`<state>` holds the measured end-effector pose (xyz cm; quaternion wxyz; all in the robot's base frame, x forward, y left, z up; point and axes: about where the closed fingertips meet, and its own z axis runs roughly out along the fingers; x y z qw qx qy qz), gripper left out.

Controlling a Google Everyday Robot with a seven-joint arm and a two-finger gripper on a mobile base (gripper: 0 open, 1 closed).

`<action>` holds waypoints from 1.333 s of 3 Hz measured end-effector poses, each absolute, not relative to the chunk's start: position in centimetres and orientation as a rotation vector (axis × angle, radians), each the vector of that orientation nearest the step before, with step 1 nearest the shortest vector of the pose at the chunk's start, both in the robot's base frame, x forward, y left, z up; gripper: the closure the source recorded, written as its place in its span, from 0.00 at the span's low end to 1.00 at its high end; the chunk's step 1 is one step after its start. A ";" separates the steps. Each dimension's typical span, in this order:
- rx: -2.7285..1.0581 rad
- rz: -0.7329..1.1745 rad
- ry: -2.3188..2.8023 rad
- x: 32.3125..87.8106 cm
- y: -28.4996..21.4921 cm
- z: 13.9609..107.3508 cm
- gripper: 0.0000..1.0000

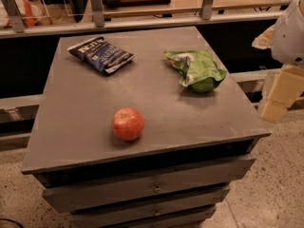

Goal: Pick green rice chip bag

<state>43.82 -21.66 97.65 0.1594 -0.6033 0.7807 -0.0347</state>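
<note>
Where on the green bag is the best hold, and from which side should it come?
Likely the raised, crumpled middle of the green bag, from above: it lies flat on the table, so its edges offer little, while the foil bulges up to pinch. The gripper is beyond the table's right edge, nearest the bag; apple and blue bag lie well clear of it.

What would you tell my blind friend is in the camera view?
A green chip bag lies on the right of a gray drawer table, with a blue chip bag at the back left and a red apple near the front. The robot's gripper hangs beside the table's right edge, away from the bag.
</note>
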 end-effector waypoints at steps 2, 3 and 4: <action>-1.567 -0.089 2.249 44.2 -22.7 98.2 0.00; -1.273 -0.020 2.243 43.9 -25.0 98.2 0.00; -1.048 0.052 2.167 44.0 -26.8 98.0 0.00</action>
